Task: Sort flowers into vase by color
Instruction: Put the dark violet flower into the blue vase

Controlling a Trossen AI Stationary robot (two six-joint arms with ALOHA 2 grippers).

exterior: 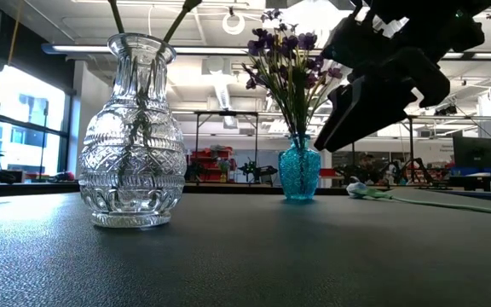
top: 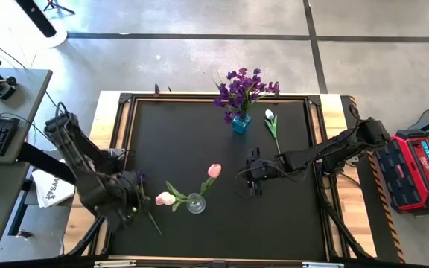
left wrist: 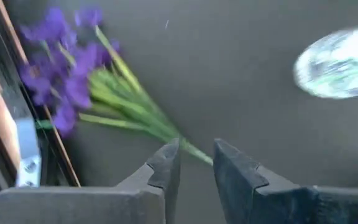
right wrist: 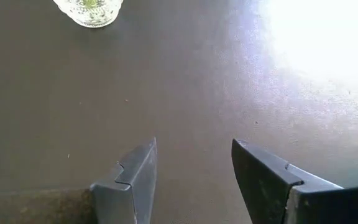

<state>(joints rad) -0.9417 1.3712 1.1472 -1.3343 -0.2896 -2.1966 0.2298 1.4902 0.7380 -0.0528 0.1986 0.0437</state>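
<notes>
From above, the purple flower sprig lies at the black surface's eight o'clock edge, right under the left gripper. The clear glass vase with pink tulips stands beside it at three o'clock. The small blue vase holds purple blooms at twelve.

From the low camera, the right gripper hangs above the surface, fingers apart.

At the left wrist, the fingers are slightly apart, and the stem runs slanting up to them.

At the right wrist, the fingers are wide apart over bare surface.
</notes>
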